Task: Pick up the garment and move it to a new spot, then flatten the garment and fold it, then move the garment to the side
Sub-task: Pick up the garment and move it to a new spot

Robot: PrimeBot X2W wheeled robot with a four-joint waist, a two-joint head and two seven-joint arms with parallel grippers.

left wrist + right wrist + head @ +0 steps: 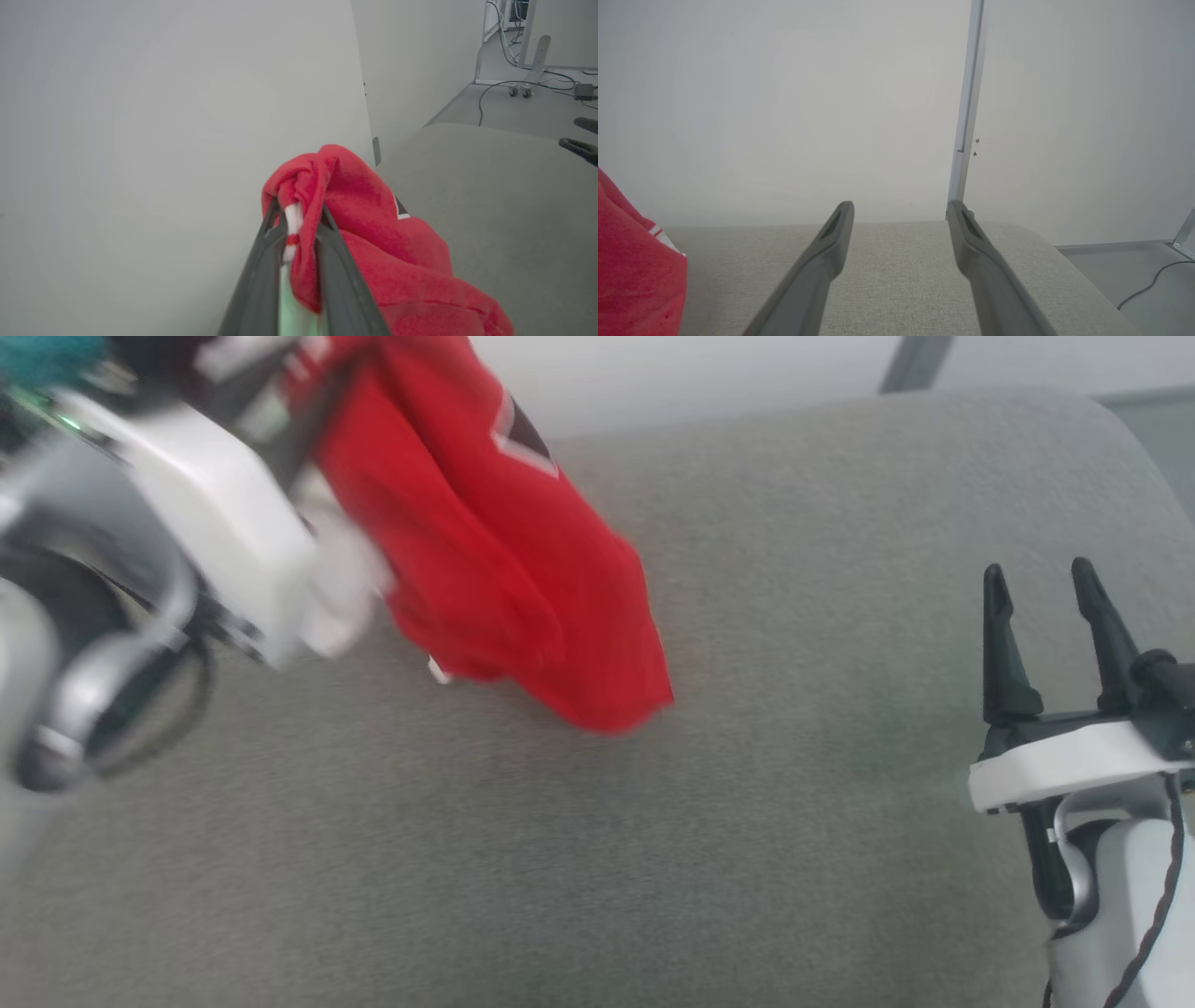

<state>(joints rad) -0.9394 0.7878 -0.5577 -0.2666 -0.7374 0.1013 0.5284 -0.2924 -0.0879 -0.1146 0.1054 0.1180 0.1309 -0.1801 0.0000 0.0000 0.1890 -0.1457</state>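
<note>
Left claw (299, 218) clenched on a bunched fold of the garment (504, 579), which hangs red over the far-left of the grey bench (747, 821). Right claw (1038, 577) released, empty, well apart.

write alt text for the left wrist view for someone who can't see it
The left tool pinches a bunched fold of the red garment, white-and-red trim caught between its two dark fingers. The garment hangs toward the lower right, a grey padded surface beyond it; a plain pale wall stands behind, cables on the floor at upper right.
</note>
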